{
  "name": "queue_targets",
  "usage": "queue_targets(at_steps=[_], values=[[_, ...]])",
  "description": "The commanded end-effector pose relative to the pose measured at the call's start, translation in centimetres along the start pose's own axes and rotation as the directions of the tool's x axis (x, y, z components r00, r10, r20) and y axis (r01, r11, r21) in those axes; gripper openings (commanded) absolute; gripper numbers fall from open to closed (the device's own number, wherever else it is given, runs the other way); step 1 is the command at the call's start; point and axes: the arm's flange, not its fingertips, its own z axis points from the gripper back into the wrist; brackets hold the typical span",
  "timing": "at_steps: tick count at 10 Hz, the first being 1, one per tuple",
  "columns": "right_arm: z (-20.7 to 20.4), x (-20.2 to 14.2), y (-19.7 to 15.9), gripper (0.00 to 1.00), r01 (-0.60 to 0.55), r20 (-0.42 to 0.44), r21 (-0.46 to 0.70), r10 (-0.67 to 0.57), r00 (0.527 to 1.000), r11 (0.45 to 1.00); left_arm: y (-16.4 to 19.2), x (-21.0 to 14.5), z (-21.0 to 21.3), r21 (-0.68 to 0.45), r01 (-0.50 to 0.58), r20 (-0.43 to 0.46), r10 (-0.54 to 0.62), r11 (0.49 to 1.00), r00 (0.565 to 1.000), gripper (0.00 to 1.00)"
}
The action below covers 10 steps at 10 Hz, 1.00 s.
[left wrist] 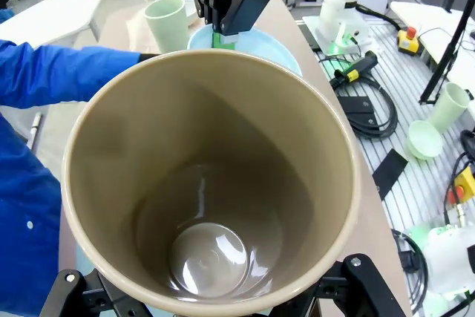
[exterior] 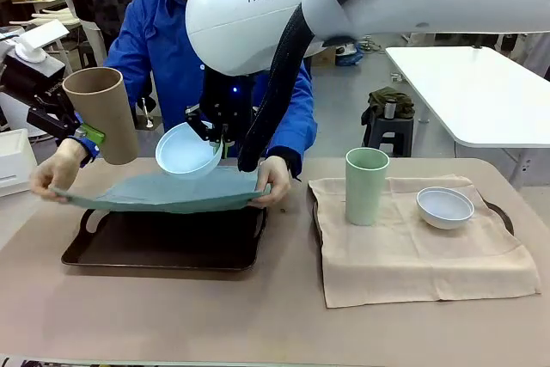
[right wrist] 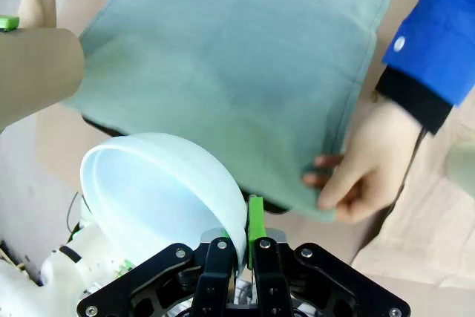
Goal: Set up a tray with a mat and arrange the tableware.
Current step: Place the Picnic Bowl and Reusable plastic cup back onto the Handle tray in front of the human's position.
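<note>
With the left tool [exterior: 86, 137] clamping the tan cup [exterior: 103, 113] and the right tool [right wrist: 245, 246] pinching the blue bowl's [exterior: 186, 150] rim aloft, the person's mat [exterior: 163, 191] (held over the tray [exterior: 163, 255]) could snag either if lifted.

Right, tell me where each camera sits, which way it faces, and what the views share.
Front: fixed between the arms, facing the person across the table; both arms show, the person's hands hold the green mat over the tray.
Left wrist: on the left arm, looking into the tan tumbler its left pincer holds.
Right wrist: on the right arm, looking down at the mat; right pincer clamps the light blue bowl.
Shared: tumbler, bowl.
</note>
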Motion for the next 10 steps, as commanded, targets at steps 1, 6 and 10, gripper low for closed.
queue_targets(at_steps=[1,6,10], values=[[-0.08,0.1,0.06,0.0,0.001,-0.001,-0.006,-0.001,1.0,1.0,0.06,0.12,0.14,-0.004,0.02,0.001,-0.02,1.0,1.0,0.0],[-0.08,0.1,0.06,0.0,0.001,-0.001,-0.006,-0.001,1.0,1.0,0.06,0.12,0.14,-0.004,0.02,0.001,-0.02,1.0,1.0,0.0],[-0.08,0.1,0.06,0.0,0.001,-0.001,-0.006,-0.001,1.0,1.0,0.06,0.12,0.14,-0.004,0.02,0.001,-0.02,1.0,1.0,0.0]])
